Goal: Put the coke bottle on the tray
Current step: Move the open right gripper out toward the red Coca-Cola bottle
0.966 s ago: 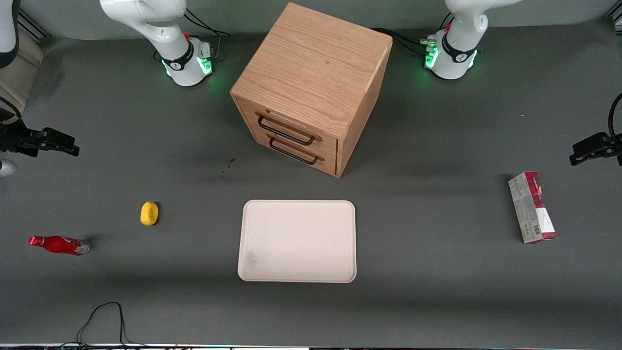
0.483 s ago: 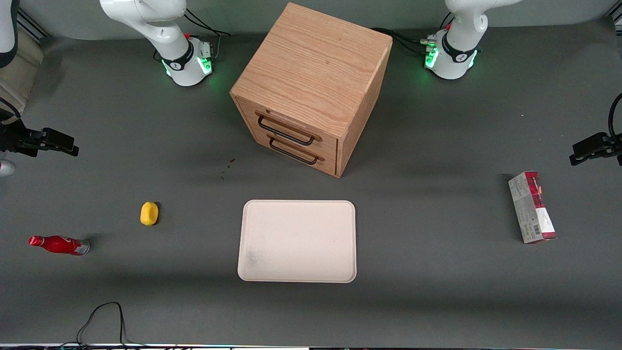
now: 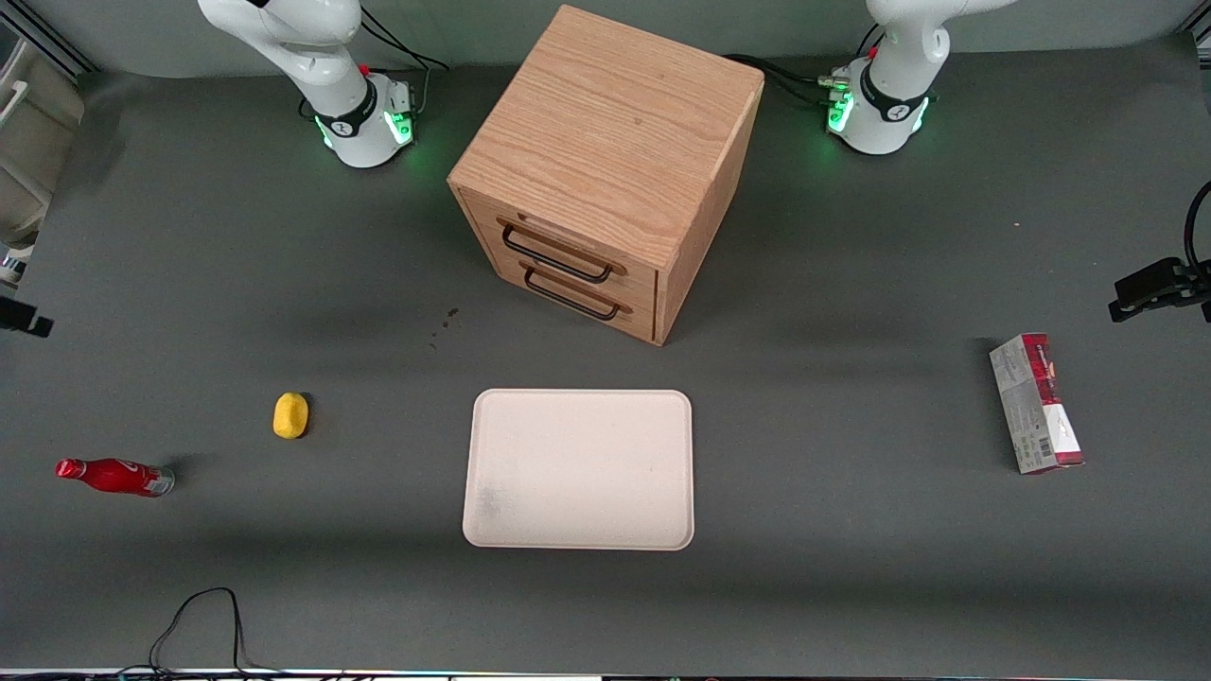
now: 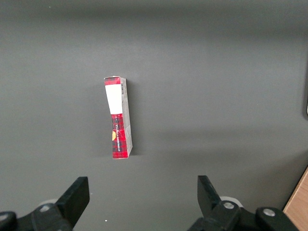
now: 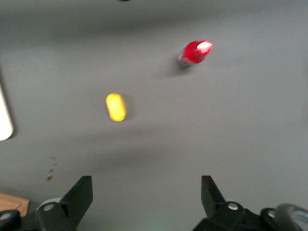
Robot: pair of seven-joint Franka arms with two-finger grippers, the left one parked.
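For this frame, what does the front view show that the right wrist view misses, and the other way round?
Only the front view shows the drawer cabinet's handles, the whole tray and the red-and-grey carton. Only the right wrist view shows both fingers of the gripper, open, high above bare table. Both show the coke bottle lying on the table, the yellow lump and a bit of the tray's rim.
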